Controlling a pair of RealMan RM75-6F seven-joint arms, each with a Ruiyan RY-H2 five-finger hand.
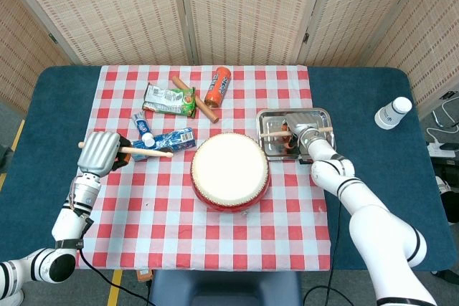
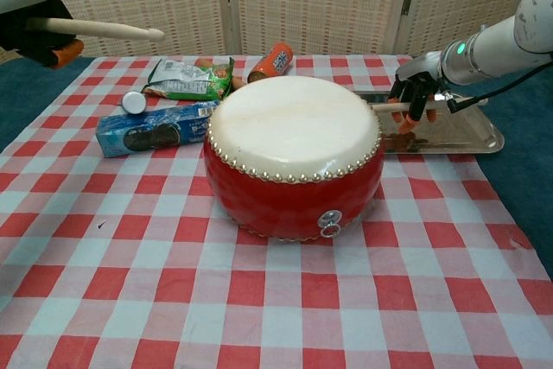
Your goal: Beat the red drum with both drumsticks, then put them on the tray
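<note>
Drumsticks are split between both sides: the left hand (image 1: 100, 151), at left of the head view, grips a pale wooden drumstick (image 1: 147, 151), while the right hand (image 1: 300, 134) holds the other wooden stick (image 1: 297, 132) over the shiny metal tray (image 1: 267, 121). Between them sits the round red drum (image 1: 229, 171).

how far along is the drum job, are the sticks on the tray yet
Nearly one: the right hand is at the tray, its drumstick lying across it, though whether it has let go is unclear. The left hand grips the other drumstick, away from the drum. That one remains.
</note>
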